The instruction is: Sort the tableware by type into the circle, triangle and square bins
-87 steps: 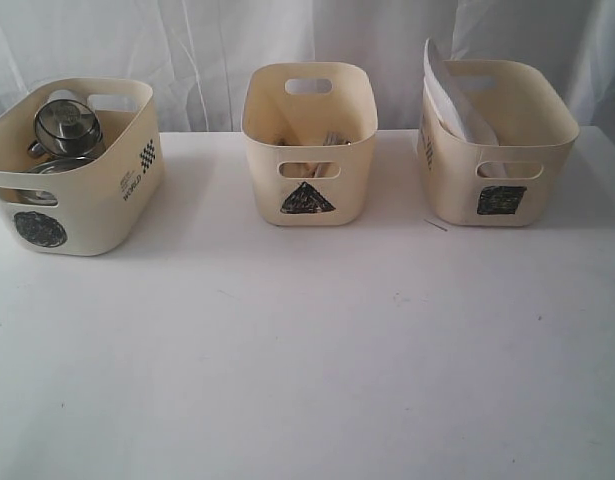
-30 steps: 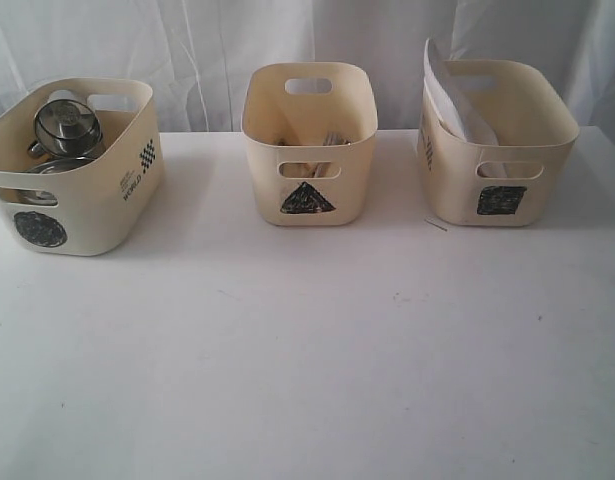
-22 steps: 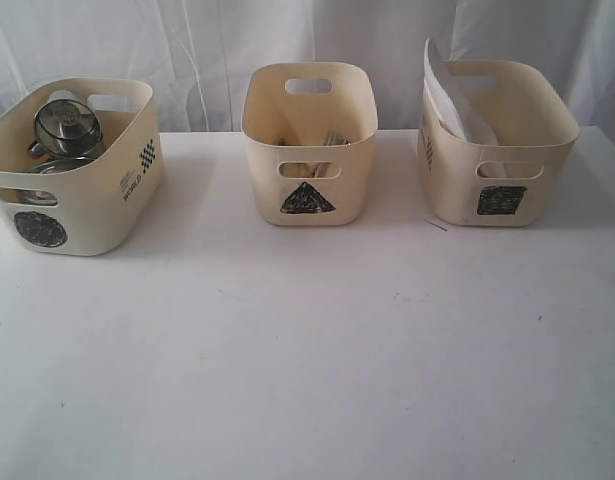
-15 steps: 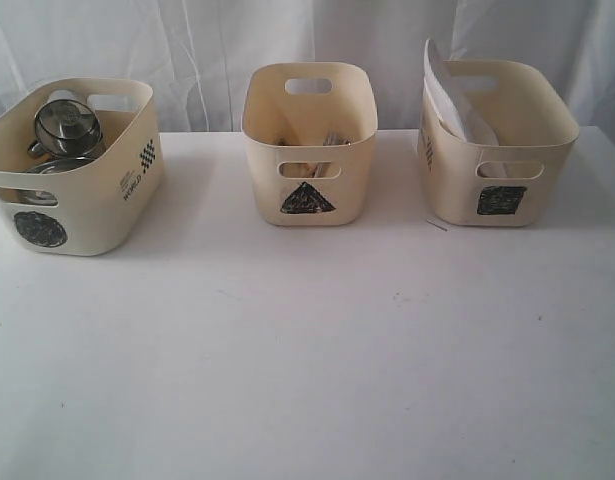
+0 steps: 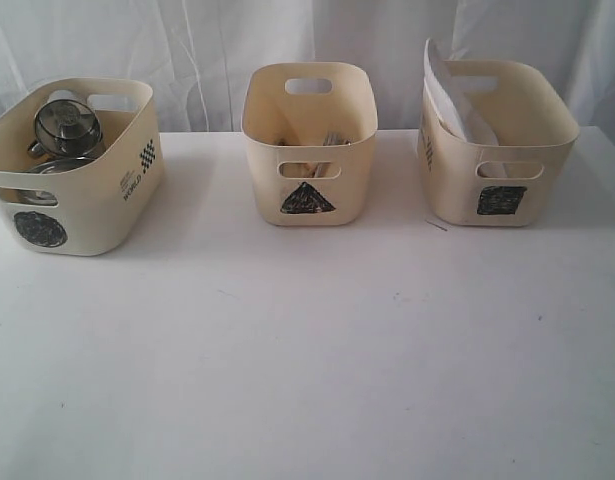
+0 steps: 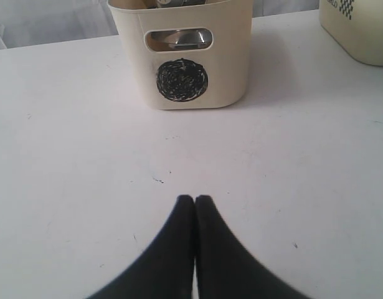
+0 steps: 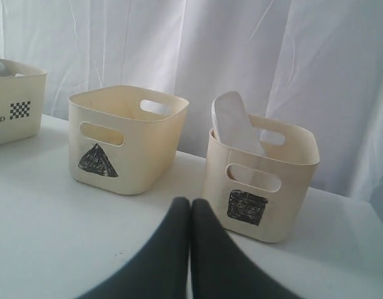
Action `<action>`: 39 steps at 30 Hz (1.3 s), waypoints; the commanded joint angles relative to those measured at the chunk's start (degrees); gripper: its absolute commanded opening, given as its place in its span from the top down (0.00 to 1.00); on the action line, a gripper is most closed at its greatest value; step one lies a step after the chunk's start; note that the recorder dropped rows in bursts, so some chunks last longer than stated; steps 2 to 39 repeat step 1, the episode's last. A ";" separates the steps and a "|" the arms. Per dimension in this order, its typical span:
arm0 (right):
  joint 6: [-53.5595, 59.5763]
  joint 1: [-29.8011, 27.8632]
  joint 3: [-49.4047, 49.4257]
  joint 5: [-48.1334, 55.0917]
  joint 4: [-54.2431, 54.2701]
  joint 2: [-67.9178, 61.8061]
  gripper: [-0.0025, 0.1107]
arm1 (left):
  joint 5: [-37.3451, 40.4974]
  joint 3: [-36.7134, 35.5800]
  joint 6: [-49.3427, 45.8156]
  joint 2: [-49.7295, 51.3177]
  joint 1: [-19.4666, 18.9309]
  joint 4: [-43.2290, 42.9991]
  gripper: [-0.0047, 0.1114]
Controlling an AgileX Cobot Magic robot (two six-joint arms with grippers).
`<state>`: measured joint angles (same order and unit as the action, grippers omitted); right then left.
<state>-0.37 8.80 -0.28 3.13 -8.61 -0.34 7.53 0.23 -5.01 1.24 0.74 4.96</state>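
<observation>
Beyond the closed left fingers point(image 6: 179, 232), a steel mug point(image 5: 67, 122) sits inside the circle bin point(image 6: 231, 62).

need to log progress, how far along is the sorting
Done, it seems: a steel mug sits in the circle bin, cutlery in the triangle bin, the white plate leans in the square bin. In hand: nothing; the left tool and right tool are both shut and empty. Left: no tableware shows loose on the table, so likely nothing.
</observation>
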 commanded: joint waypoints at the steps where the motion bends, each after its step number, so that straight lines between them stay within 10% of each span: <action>1: 0.37 -0.13 0.28 0.06 0.19 0.34 0.98 | 0.04 -0.23 0.03 -0.52 -0.01 0.49 0.96; 39: 0.37 -0.13 0.28 0.06 0.19 0.34 0.98 | 0.04 -0.23 0.03 -0.52 -0.01 0.49 0.96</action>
